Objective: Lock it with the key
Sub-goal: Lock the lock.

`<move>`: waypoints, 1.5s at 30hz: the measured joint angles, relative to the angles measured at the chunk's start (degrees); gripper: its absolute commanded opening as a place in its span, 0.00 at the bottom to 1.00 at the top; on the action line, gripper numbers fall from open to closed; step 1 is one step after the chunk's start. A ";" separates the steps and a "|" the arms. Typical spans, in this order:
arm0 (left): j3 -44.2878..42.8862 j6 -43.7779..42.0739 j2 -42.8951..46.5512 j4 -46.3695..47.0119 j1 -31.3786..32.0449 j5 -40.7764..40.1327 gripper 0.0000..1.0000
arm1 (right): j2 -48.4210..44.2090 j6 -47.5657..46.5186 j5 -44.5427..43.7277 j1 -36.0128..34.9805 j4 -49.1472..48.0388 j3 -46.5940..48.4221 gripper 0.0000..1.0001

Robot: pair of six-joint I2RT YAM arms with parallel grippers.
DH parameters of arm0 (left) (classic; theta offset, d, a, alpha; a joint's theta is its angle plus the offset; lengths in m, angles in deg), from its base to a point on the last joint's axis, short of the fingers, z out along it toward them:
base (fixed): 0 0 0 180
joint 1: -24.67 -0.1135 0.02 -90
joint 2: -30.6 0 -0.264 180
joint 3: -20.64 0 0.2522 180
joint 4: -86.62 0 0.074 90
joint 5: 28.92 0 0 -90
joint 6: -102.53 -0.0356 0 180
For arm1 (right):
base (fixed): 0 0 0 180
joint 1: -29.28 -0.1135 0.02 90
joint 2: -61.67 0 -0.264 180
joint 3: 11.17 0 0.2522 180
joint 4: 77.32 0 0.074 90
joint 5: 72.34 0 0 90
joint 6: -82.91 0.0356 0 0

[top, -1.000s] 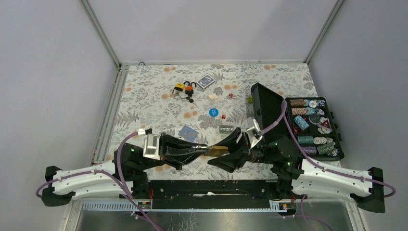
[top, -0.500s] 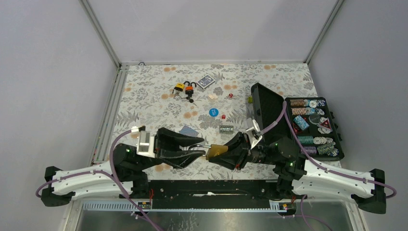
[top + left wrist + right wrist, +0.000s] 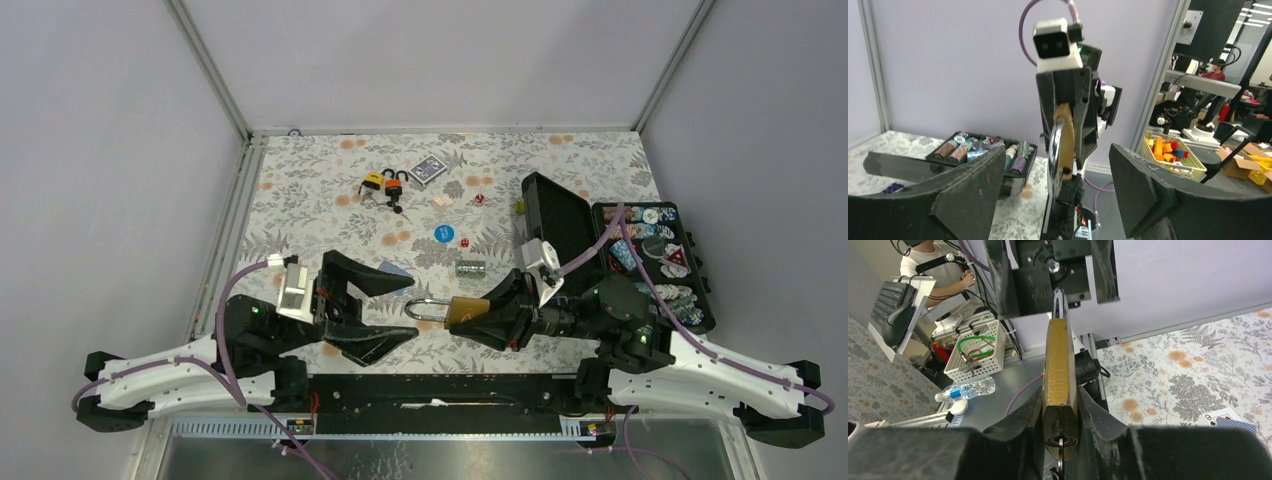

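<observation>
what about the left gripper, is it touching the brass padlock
Apart. The left wrist view shows the left gripper open, with clear gaps between both fingers and the brass padlock.

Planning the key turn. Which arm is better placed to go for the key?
Left, probably. The right pincer is shut on the padlock, so it's occupied; the left pincer is open and empty, facing the shackle. Catch: the key sits at the lock's far end, between right's fingers.

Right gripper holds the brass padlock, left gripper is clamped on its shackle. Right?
No. The left gripper is open, its jaws wide apart and not clamped on the shackle; the top view shows it. The right gripper does hold the brass padlock.
</observation>
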 measured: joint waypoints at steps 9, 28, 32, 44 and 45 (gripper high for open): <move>-5.84 1.22 -3.45 -10.86 0.00 1.29 0.51 | 0.44 -0.98 1.29 0.00 5.79 4.55 0.00; -7.98 1.42 -5.60 -18.08 0.00 3.56 0.37 | 2.78 -2.64 1.53 0.00 15.45 8.33 0.00; -7.98 1.42 -5.60 -18.67 0.00 4.50 0.31 | 2.54 -2.75 1.53 0.00 16.13 8.35 0.00; -7.98 1.44 -6.14 -18.88 0.00 6.12 0.30 | 1.46 -2.99 1.55 0.00 16.59 8.35 0.00; -7.98 1.44 -6.38 -19.08 0.00 6.21 0.25 | 1.44 -3.02 1.55 0.00 16.59 8.35 0.00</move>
